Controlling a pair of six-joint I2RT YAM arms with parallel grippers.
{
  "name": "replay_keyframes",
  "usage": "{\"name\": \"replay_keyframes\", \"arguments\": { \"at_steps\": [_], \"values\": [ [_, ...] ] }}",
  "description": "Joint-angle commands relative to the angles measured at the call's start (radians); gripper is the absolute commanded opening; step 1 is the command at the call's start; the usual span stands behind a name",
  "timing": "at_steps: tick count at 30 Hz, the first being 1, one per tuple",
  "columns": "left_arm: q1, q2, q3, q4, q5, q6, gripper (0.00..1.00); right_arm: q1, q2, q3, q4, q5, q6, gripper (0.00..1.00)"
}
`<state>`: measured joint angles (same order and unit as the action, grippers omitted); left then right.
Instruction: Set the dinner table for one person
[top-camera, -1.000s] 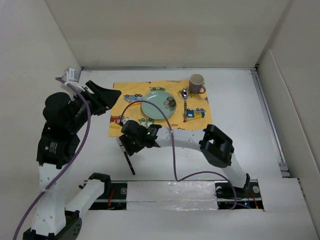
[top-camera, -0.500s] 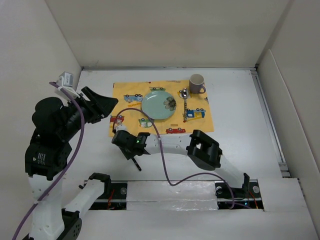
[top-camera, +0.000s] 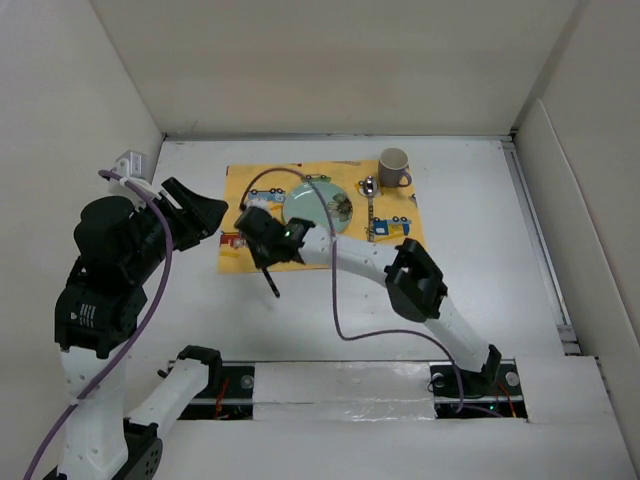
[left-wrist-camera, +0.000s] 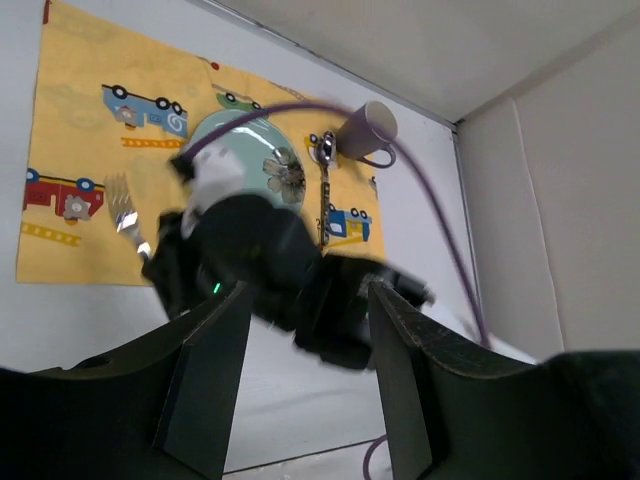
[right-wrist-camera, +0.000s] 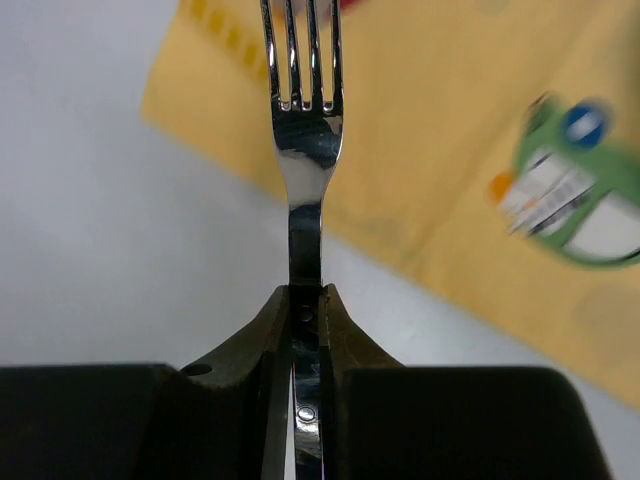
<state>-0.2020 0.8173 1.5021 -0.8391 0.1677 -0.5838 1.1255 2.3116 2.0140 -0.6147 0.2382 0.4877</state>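
A silver fork (right-wrist-camera: 303, 150) is pinched by its handle in my shut right gripper (right-wrist-camera: 305, 300). Its tines point over the near left corner of the yellow car-print cloth (right-wrist-camera: 450, 120). From above, the right gripper (top-camera: 252, 243) is at that corner, and the fork's dark handle (top-camera: 272, 284) trails out over the white dinner table (top-camera: 470, 250). The fork tines (left-wrist-camera: 124, 205) show by the red truck print. A teal plate (top-camera: 318, 210), a spoon (top-camera: 370, 200) and a mug (top-camera: 394, 167) are on the cloth. My left gripper (top-camera: 205, 212) hangs open and empty left of the cloth.
White walls enclose the dinner table on the left, back and right. The right arm (top-camera: 420, 285) stretches across the table's near middle with a purple cable (top-camera: 335, 310) looping off it. A taped rail (top-camera: 340, 385) runs along the near edge.
The right gripper has shut on the fork and moved it a little further back over the cloth's near left corner. The left arm has shifted slightly.
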Motion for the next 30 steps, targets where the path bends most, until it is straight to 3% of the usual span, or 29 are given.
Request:
{"name": "replay_keyframes", "arguments": {
  "at_steps": [1, 7, 12, 15, 27, 30],
  "values": [
    [-0.005, 0.013, 0.041, -0.002, -0.06, 0.001, 0.47, -0.134, -0.025, 0.191, 0.073, -0.026, 0.028, 0.0],
    [-0.005, -0.003, 0.018, -0.003, -0.072, -0.037, 0.48, -0.26, 0.259, 0.589, 0.046, -0.111, 0.081, 0.0],
    [-0.005, -0.044, -0.042, -0.024, -0.1, -0.065, 0.48, -0.293, 0.33, 0.611, 0.193, -0.178, 0.187, 0.0],
    [-0.005, -0.059, -0.074, -0.023, -0.128, -0.068, 0.48, -0.302, 0.38, 0.661, 0.213, -0.189, 0.204, 0.0],
    [-0.005, -0.032, -0.126, 0.051, -0.106, -0.056, 0.48, -0.302, 0.431, 0.612, 0.198, -0.186, 0.222, 0.0],
    [-0.005, -0.027, -0.14, 0.064, -0.106, -0.05, 0.48, -0.302, 0.428, 0.575, 0.201, -0.188, 0.242, 0.09]
  ]
}}
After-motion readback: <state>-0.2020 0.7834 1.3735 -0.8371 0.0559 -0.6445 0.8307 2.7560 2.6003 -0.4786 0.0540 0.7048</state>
